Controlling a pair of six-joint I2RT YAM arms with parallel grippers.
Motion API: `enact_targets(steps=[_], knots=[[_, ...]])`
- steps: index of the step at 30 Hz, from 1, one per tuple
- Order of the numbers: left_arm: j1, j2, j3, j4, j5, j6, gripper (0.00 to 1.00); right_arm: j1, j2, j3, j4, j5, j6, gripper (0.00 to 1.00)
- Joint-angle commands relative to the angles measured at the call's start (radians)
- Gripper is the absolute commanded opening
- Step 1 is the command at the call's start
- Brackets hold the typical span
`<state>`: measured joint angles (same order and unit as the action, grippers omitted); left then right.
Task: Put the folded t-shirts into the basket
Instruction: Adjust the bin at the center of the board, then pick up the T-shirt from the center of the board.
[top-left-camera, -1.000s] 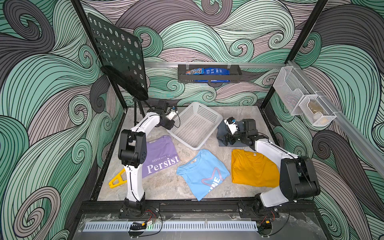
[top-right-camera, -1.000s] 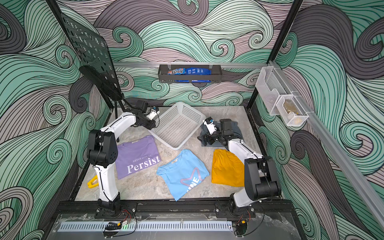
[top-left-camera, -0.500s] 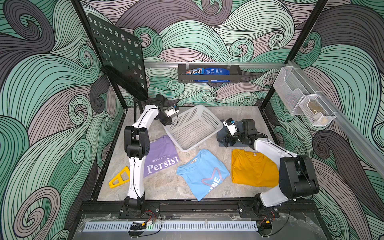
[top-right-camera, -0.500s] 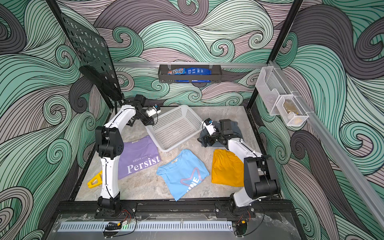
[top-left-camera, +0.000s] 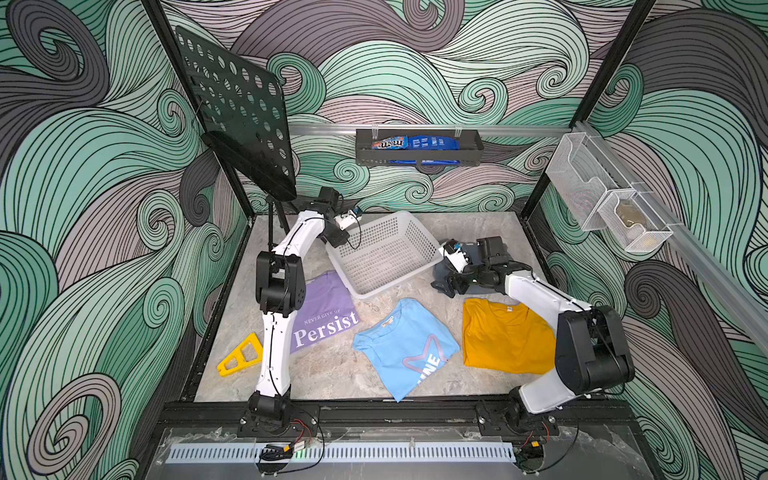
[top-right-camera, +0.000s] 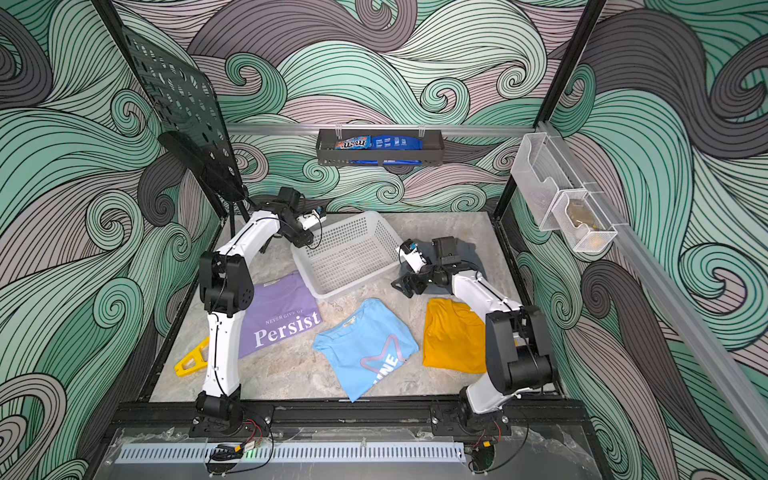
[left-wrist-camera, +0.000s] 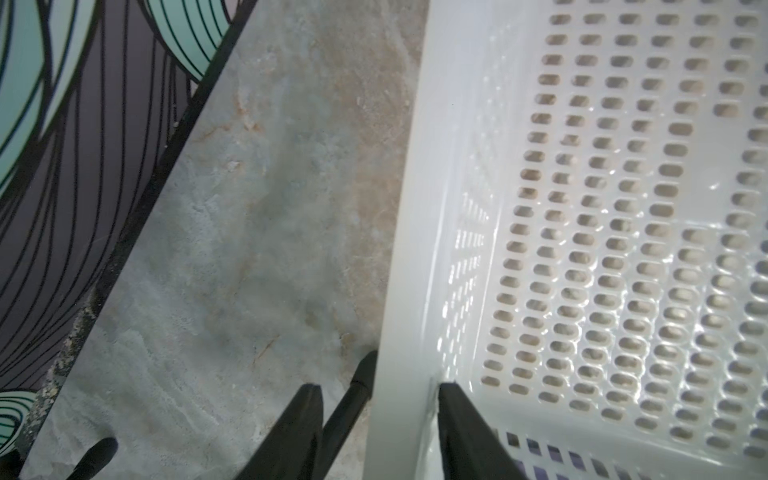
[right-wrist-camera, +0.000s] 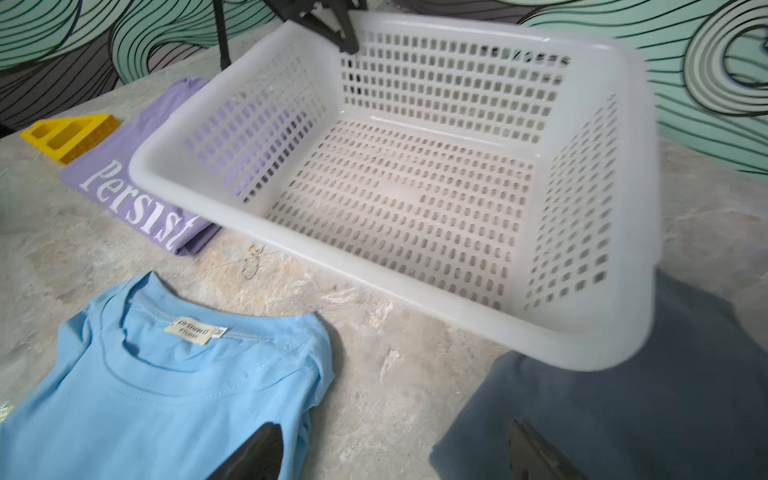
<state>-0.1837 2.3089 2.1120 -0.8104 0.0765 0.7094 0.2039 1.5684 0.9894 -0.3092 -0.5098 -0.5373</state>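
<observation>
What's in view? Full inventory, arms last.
basket: 1, white perforated, empty, table rear centre.
lavender tee: 1, "Persist" print, left, by basket.
light blue tee: 1, star print, front centre.
mustard tee: 1, plain, front right.
grey tee: 1, right of basket.
wedge: 1, yellow, front left.
perforated stand: 1, black, rear left.
wall tray: 1, black, hung at back, holds snack packs.
mesh bins: 2, white, hung at right.
left gripper: open, straddling basket rim.
right gripper: open, over grey tee's edge.
</observation>
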Motion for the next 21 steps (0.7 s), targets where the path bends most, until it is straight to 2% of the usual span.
enact_targets(steps=[1, 6, 7, 9, 11, 16, 19, 21], knots=[[-0.007, -0.122, -0.07, 0.065, -0.033, -0.101, 0.52, 0.099, -0.017, -0.04, -0.154, 0.05, -0.14, 0.84], [-0.007, -0.311, -0.228, 0.058, 0.018, -0.179, 0.6, 0.268, -0.085, -0.152, -0.093, 0.106, -0.215, 0.81], [-0.008, -0.347, -0.26, 0.049, 0.039, -0.185, 0.66, 0.302, -0.088, -0.164, -0.071, 0.118, -0.212, 0.8], [-0.008, -0.427, -0.325, 0.029, 0.073, -0.201, 0.71, 0.355, -0.075, -0.179, -0.034, 0.139, -0.201, 0.78], [-0.008, -0.499, -0.386, -0.013, 0.109, -0.204, 0.73, 0.389, -0.039, -0.174, -0.016, 0.148, -0.191, 0.76], [-0.009, -0.702, -0.584, -0.187, 0.28, -0.14, 0.72, 0.362, 0.079, -0.136, -0.074, 0.114, -0.175, 0.73], [-0.021, -0.827, -0.733, -0.244, 0.401, -0.119, 0.71, 0.282, 0.083, -0.153, -0.093, 0.113, -0.171, 0.71], [-0.051, -0.915, -0.837, -0.245, 0.441, -0.11, 0.71, 0.229, 0.067, -0.172, -0.11, 0.121, -0.176, 0.68]])
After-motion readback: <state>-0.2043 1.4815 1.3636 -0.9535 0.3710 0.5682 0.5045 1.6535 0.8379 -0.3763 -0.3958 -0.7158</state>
